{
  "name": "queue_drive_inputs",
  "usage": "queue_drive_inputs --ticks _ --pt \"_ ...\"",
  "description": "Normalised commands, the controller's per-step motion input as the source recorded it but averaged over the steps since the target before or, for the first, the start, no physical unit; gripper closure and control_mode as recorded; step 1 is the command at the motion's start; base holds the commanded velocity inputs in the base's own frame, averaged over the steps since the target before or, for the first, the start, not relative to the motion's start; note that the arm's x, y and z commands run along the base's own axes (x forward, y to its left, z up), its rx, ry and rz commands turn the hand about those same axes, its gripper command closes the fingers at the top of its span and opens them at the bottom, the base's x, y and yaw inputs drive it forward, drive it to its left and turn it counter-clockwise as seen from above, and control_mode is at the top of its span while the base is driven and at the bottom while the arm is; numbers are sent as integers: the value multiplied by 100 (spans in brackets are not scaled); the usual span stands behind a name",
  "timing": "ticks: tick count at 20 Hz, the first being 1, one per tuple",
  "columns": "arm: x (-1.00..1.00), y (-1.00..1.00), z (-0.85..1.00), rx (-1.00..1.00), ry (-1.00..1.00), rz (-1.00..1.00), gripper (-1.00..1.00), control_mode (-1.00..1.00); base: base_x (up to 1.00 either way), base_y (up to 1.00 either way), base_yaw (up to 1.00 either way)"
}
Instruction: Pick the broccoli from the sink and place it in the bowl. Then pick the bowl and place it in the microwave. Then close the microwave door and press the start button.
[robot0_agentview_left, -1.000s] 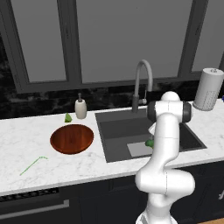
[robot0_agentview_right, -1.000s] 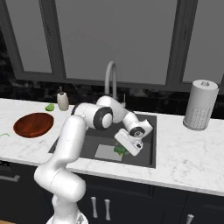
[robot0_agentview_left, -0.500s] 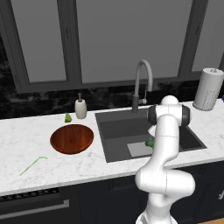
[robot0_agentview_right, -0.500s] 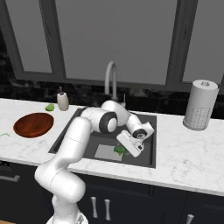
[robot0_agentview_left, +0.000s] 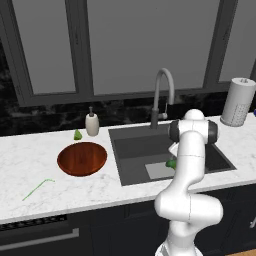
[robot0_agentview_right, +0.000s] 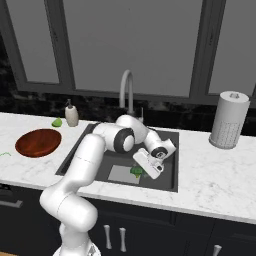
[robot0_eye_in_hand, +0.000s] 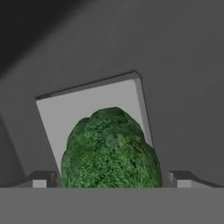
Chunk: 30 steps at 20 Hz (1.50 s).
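Observation:
The broccoli (robot0_agentview_left: 171, 163) (robot0_agentview_right: 136, 171) lies on the floor of the dark sink (robot0_agentview_left: 135, 145) (robot0_agentview_right: 167, 172), at the edge of a pale rectangular plate. My gripper (robot0_agentview_right: 139, 169) reaches down into the basin and stands open around it. In the hand view the bumpy green head (robot0_eye_in_hand: 109, 148) fills the gap between the two fingertips (robot0_eye_in_hand: 39, 179), close to both. The reddish-brown bowl (robot0_agentview_left: 82, 158) (robot0_agentview_right: 38, 142) sits with nothing in it on the white counter left of the sink. The microwave and its door are out of view.
A curved grey faucet (robot0_agentview_left: 162, 95) (robot0_agentview_right: 127, 90) rises behind the sink. A soap dispenser (robot0_agentview_left: 91, 124) and a smooth green cone (robot0_agentview_left: 77, 134) stand behind the bowl. A thin green stick (robot0_agentview_left: 37, 187) lies front left. A paper towel roll (robot0_agentview_left: 239, 101) (robot0_agentview_right: 229, 119) stands right.
The hand has sunk a little lower into the sink, closer over the broccoli. The broccoli and bowl have stayed in place.

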Motion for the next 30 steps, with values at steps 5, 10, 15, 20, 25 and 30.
queue_drive_inputs --ticks 5,10,15,20,25,30 --pt "-1 36 -12 0 1 0 100 -100 0 0 0" --pt "-3 16 -2 1 1 0 100 -100 0 0 0" --pt "-49 0 23 1 -1 -4 100 -100 0 0 0" --pt "-78 -3 77 0 -5 -8 100 -100 0 0 0" --pt "-69 0 94 0 -1 -3 100 -100 0 0 0" --pt "-74 0 83 0 0 -5 100 -100 0 0 0"
